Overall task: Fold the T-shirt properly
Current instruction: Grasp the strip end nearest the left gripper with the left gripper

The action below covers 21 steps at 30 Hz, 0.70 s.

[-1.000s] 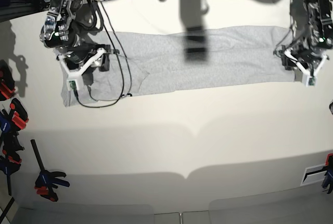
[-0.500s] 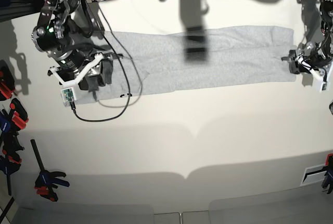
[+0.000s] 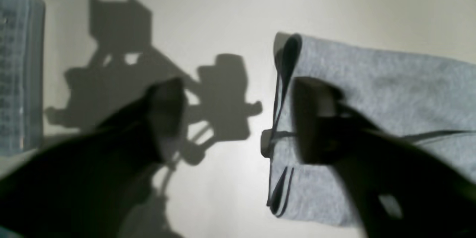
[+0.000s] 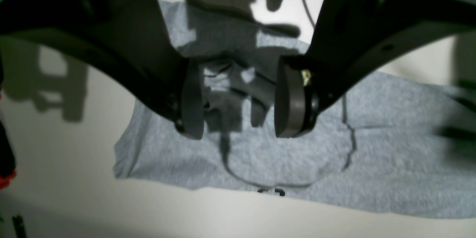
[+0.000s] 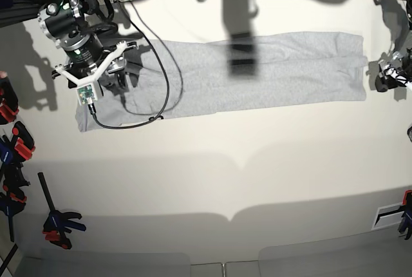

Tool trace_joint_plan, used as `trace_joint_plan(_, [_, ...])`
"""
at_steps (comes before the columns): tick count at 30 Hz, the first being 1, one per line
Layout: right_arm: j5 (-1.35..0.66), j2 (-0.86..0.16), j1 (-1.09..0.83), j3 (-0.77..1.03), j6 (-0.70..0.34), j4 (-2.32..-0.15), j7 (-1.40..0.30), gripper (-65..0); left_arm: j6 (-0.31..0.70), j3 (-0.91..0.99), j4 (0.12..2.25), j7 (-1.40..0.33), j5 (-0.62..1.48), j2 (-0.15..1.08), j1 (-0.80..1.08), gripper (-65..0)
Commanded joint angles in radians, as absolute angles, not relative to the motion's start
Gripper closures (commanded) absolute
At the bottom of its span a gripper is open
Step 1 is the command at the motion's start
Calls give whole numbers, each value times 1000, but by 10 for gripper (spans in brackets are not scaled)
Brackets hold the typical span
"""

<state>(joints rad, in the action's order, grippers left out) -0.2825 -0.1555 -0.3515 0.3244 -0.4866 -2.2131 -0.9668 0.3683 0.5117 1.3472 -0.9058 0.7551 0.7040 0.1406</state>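
Observation:
The light grey T-shirt [image 5: 257, 74] lies as a long folded strip across the back of the white table [image 5: 212, 180]. My right gripper [image 5: 119, 74] hovers over the strip's left end. In the right wrist view this gripper [image 4: 241, 100] is open, and only the flat T-shirt [image 4: 297, 163] shows below the gap. My left gripper [image 5: 386, 80] sits just off the strip's right end. In the left wrist view it [image 3: 238, 119] is open with nothing held. One of its fingers [image 3: 316, 119] hangs over the T-shirt [image 3: 390, 93] edge, the other over bare table.
A black cable [image 5: 145, 109] from the right arm loops across the shirt's left part. Orange and black clamps [image 5: 13, 142] and another clamp [image 5: 58, 225] lie along the table's left edge. A clear ribbed object [image 3: 18, 70] stands at the left of the left wrist view.
My left gripper has opened wider and drawn back to the right, off the shirt's end. The right arm has risen higher above the table, its jaws still apart.

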Motion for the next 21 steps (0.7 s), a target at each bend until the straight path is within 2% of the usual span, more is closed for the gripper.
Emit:
trace_joint_plan(1, [-291,-163,-347,328,-487,-2243,-943,-297,372,522,1361,-890,757,732,130,-449])
trace_joint_plan(7, [-291,-163,-347,328,-487,-2261,-953,-297,372,522,1325,-928,765,733,130,-449])
trace_joint_plan(9, [-291,-163,-347,328,-487,-2261,-963,-297,382,522,1271,-950,839,733,130,-449])
trace_joint_plan(12, [-291,-163,-353,328,-487,-2261,-967,-297,491,522,1179,-1038,1079,735,130,-447])
trace_joint_plan(14, [-291,-163,-363,328,-487,-2261,-967,-297,539,522,1137,-1062,1158,734,130,-447])
trace_joint_plan(21, [-291,-163,-403,328,-487,-2262,-947,-297,559,522,1014,-1009,1110,733,130,-447])
